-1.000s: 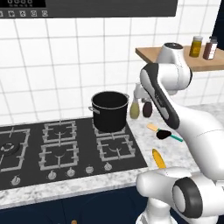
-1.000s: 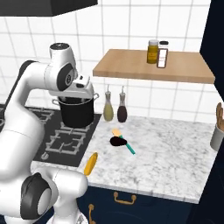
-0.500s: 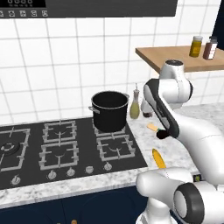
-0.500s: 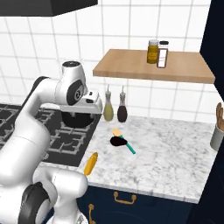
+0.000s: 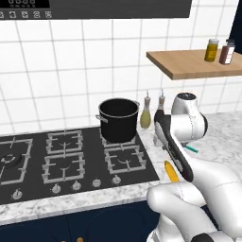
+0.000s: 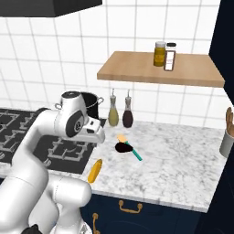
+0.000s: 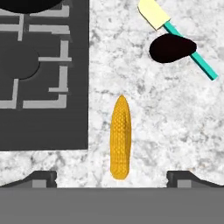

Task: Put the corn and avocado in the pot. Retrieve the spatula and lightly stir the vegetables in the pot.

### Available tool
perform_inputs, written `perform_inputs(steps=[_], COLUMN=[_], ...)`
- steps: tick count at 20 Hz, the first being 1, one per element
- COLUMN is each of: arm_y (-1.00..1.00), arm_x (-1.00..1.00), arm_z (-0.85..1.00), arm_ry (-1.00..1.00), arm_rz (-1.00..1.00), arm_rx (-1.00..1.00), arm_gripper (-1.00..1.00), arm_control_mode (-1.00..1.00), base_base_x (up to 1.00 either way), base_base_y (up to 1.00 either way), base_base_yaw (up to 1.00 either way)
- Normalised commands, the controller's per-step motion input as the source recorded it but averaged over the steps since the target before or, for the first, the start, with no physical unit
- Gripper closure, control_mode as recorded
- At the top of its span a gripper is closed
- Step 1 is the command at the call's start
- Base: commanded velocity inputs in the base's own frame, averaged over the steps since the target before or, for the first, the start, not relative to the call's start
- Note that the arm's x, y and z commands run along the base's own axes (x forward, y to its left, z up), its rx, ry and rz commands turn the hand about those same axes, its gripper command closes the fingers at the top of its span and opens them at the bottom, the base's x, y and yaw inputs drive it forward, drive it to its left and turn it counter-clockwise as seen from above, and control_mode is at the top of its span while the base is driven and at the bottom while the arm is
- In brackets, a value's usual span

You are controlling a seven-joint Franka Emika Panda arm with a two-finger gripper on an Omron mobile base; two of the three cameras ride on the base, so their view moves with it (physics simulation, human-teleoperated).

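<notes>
- Corn (image 7: 120,138) lying loose on the marble tabletop (image 7: 175,122), lower centre of the hand view, lined up between the fingertips.
- Gripper (image 7: 111,177) spread wide, holding nothing.
- Pot (image 5: 118,119) at upper centre of the left base view, on the hob.
- First step judged in hand: reaching for the corn.
- Next: descend, straddle the cob, close.

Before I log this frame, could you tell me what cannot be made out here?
- pot inside: both base views, its wall hides the bottom.
- spatula handle: hand view, a dark lump lies over its middle.
- gripper: hand view, bottom edge cuts the fingers.
</notes>
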Motion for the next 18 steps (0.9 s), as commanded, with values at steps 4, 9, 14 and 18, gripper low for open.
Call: perform_inputs(steps=[4,9,14,18], arm_y=[-0.10,-0.12,-0.12,-0.16], arm_x=[0.11,0.22,0.43,0.22], arm_z=[-0.65,-0.49,-0.42,-0.33], arm_ry=[0.00,0.00,0.00,0.00], arm_rz=[-0.04,-0.03,-0.02,-0.02], arm_rx=[0.00,0.00,0.00,0.00], arm_gripper=[-1.00,-1.00,-1.00,-1.00], arm_control_mode=[-1.00,-1.00,-1.00,-1.00], base_base_x=[0.00,0.00,0.00,0.00], base_base_y=[0.00,0.00,0.00,0.00], base_base_yaw=[0.00,0.00,0.00,0.00])
